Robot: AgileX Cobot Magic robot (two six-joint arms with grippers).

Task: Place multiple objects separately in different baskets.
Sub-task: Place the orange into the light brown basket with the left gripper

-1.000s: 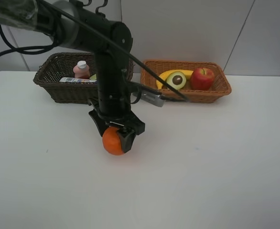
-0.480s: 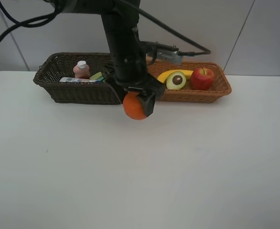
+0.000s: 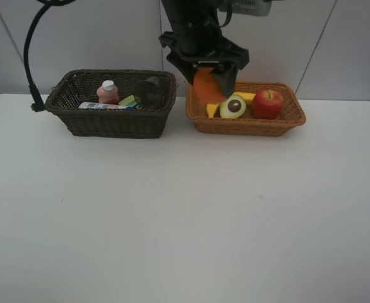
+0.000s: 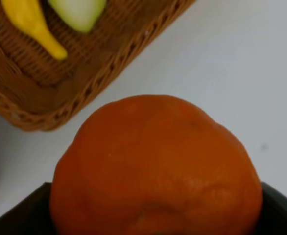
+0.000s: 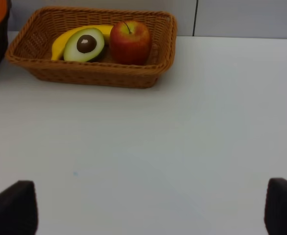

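Note:
My left gripper (image 3: 208,82) is shut on the orange (image 3: 204,87) and hangs in the air over the left end of the light tan basket (image 3: 251,126). The left wrist view is filled by the orange (image 4: 155,164), with that basket's corner (image 4: 33,93) above it. In the basket lie a yellow banana (image 3: 243,96), a halved avocado (image 3: 233,106) and a red apple (image 3: 268,103). The dark brown basket (image 3: 109,123) holds a small pink bottle (image 3: 108,92), a white shampoo bottle (image 3: 100,106) and a dark rounded thing (image 3: 150,92). My right gripper (image 5: 148,210) is open over bare table, out of the high view.
Both baskets stand side by side at the back of the white table (image 3: 185,214), close to the wall. A black cable (image 3: 30,57) hangs down at the back left beside the dark basket.
The left gripper lifted the orange off the table's middle and carried it up, back and to the right, from in front of the dark basket to above the tan basket.

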